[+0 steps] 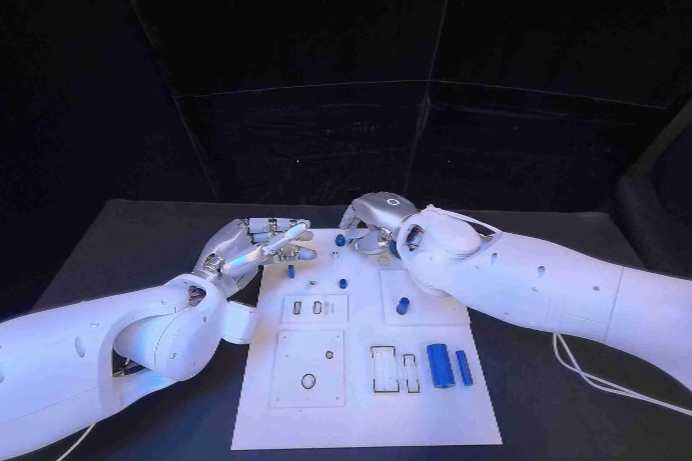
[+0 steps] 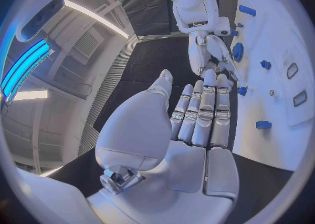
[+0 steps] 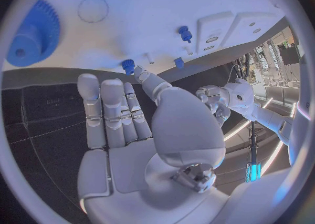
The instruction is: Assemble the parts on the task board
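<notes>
Nearest me, at the board's [image 1: 361, 411] five o'clock corner, two blue bars [image 1: 449, 365] are lying side by side, just right of two empty slots [image 1: 392, 369]. A smaller blue part [image 1: 402, 305] is sitting right of the board's middle, and small blue pegs [image 1: 343, 280] are standing further up, towards twelve o'clock. The board itself is lying in the middle of the black worktop [image 1: 144, 231]. I am holding my left hand [image 1: 263, 243] over the board's ten o'clock edge, fingers straight, close together and gripping nothing. My right hand [image 1: 372, 224] is hovering at the far twelve o'clock edge, fingers extended and also empty; a blue gear [image 3: 34, 34] is lying on the board just beyond it.
</notes>
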Controlling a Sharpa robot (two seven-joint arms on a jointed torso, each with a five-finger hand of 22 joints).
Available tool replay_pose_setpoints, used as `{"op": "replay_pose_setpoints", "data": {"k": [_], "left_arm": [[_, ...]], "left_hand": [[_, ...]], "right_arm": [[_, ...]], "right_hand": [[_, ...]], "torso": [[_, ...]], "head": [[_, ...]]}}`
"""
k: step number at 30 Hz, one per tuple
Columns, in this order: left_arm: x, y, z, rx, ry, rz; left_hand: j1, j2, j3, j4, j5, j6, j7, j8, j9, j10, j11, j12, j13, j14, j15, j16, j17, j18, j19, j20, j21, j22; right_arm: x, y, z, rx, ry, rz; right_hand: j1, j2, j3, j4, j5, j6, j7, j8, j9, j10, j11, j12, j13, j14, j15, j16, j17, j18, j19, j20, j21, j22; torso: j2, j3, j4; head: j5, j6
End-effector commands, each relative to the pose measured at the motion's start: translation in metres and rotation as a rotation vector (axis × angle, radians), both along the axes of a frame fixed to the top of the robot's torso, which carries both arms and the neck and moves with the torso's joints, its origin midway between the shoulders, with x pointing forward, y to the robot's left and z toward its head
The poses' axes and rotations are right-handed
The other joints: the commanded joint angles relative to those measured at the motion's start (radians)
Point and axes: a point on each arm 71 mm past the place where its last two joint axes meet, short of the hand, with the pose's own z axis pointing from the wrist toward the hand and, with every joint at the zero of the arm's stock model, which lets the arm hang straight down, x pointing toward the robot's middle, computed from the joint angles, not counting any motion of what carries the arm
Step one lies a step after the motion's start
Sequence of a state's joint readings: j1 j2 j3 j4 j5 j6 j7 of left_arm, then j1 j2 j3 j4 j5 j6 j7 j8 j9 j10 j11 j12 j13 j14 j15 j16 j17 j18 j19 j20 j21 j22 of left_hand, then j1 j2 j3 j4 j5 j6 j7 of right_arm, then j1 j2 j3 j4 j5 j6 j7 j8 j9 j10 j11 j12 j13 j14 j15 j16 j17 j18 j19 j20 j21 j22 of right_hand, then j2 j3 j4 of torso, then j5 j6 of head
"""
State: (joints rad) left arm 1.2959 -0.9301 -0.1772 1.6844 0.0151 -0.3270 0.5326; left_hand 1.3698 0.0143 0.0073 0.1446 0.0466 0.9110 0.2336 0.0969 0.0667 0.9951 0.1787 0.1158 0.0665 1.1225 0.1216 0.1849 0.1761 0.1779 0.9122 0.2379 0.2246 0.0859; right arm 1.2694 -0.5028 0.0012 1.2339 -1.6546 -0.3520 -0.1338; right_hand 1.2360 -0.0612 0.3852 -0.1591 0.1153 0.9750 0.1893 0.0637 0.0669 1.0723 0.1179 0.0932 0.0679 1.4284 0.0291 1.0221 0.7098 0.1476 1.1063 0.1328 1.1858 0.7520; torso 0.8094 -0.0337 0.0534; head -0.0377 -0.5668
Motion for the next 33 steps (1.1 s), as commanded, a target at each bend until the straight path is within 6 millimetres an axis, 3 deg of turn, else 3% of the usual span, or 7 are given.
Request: {"op": "replay_pose_setpoints", "data": {"k": [1,4,5,9,13,17,33], "left_arm": [[0.000,0.001,0.001,-0.006,-0.002,-0.009],[0.000,0.003,0.002,-0.005,-0.002,-0.006],[0.000,0.003,0.002,-0.005,-0.002,-0.005],[-0.001,0.005,0.002,-0.004,-0.002,-0.003],[0.000,0.006,0.002,-0.004,-0.002,-0.003],[0.000,0.005,0.002,-0.004,-0.001,-0.004],[0.001,0.005,0.001,-0.003,0.000,-0.005]], "left_hand": [[0.001,0.012,0.001,-0.008,0.003,-0.005,0.005,-0.005,-0.001,-0.005,0.004,-0.001,-0.001,0.002,0.007,-0.007,0.001,0.006,0.001,0.004,-0.006,-0.001],[0.001,0.012,0.001,-0.009,0.003,-0.006,0.005,-0.005,-0.001,-0.006,0.004,-0.002,-0.001,0.001,0.007,-0.008,0.001,0.006,0.000,0.004,-0.007,-0.002],[0.001,0.012,0.001,-0.009,0.003,-0.006,0.005,-0.005,-0.001,-0.006,0.004,-0.002,-0.001,0.001,0.007,-0.008,0.001,0.006,0.000,0.004,-0.007,-0.002],[0.001,0.012,0.001,-0.009,0.003,-0.006,0.005,-0.005,-0.001,-0.006,0.004,-0.002,-0.001,0.001,0.007,-0.008,0.001,0.006,0.000,0.004,-0.007,-0.002],[0.002,0.012,0.001,-0.009,0.003,-0.006,0.005,-0.005,-0.001,-0.006,0.004,-0.002,-0.001,0.000,0.007,-0.009,0.001,0.006,0.000,0.005,-0.007,-0.002],[0.002,0.012,0.001,-0.009,0.003,-0.006,0.005,-0.005,-0.001,-0.006,0.004,-0.002,-0.001,0.000,0.007,-0.009,0.001,0.006,0.000,0.005,-0.007,-0.002],[0.002,0.012,0.001,-0.010,0.003,-0.006,0.004,-0.005,-0.001,-0.005,0.004,-0.002,-0.001,-0.001,0.007,-0.010,0.001,0.006,-0.001,0.005,-0.008,-0.003]], "right_arm": [[-0.003,-0.017,0.010,0.098,0.010,-0.032],[-0.005,-0.040,0.014,0.129,0.077,-0.078],[-0.005,-0.047,0.015,0.135,0.096,-0.092],[-0.005,-0.077,0.016,0.127,0.173,-0.160],[-0.003,-0.093,0.016,0.088,0.198,-0.209],[-0.001,-0.099,0.015,0.044,0.205,-0.232],[0.004,-0.096,0.009,-0.070,0.225,-0.242]], "right_hand": [[-0.012,-0.019,-0.010,0.022,0.025,0.013,-0.005,0.006,0.002,0.053,-0.008,0.024,0.007,0.018,-0.009,0.032,0.041,-0.002,0.034,-0.004,0.026,0.044],[-0.049,-0.050,-0.049,0.056,0.057,0.000,-0.017,0.001,0.000,0.146,-0.027,0.070,0.028,0.032,-0.022,0.072,0.090,-0.011,0.070,-0.013,0.055,0.096],[-0.080,-0.073,-0.092,0.087,0.078,-0.008,-0.033,0.004,0.001,0.225,-0.046,0.115,0.056,0.041,-0.037,0.099,0.125,-0.016,0.092,-0.025,0.074,0.128],[-0.088,-0.091,-0.255,0.182,0.131,-0.030,-0.053,0.015,0.004,0.325,-0.071,0.255,0.185,0.072,-0.061,0.229,0.305,-0.042,0.173,-0.054,0.146,0.263],[0.032,-0.045,-0.434,0.328,0.155,-0.062,-0.052,0.039,0.007,0.233,-0.069,0.475,0.443,0.076,-0.052,0.318,0.429,-0.056,0.199,-0.047,0.185,0.331],[0.110,-0.077,-0.486,0.445,0.145,-0.085,-0.040,0.063,0.007,0.187,-0.061,0.655,0.665,0.079,-0.046,0.357,0.492,-0.059,0.211,-0.042,0.206,0.371],[0.162,-0.064,-0.485,0.445,0.157,-0.104,-0.037,0.078,0.005,0.207,-0.056,0.795,0.825,0.088,-0.043,0.395,0.559,-0.065,0.225,-0.037,0.224,0.408]], "torso": [[-0.001,0.0002,-0.0030],[-0.002,0.0011,-0.0065],[-0.003,0.0019,-0.0086],[-0.004,0.0046,-0.0123],[-0.004,0.0050,-0.0120],[-0.003,0.0034,-0.0087],[-0.003,0.0022,-0.0087]], "head": [[0.000,0.004],[-0.001,0.006],[-0.001,0.008],[-0.001,0.013],[0.000,0.015],[-0.005,0.012],[-0.005,0.005]]}}
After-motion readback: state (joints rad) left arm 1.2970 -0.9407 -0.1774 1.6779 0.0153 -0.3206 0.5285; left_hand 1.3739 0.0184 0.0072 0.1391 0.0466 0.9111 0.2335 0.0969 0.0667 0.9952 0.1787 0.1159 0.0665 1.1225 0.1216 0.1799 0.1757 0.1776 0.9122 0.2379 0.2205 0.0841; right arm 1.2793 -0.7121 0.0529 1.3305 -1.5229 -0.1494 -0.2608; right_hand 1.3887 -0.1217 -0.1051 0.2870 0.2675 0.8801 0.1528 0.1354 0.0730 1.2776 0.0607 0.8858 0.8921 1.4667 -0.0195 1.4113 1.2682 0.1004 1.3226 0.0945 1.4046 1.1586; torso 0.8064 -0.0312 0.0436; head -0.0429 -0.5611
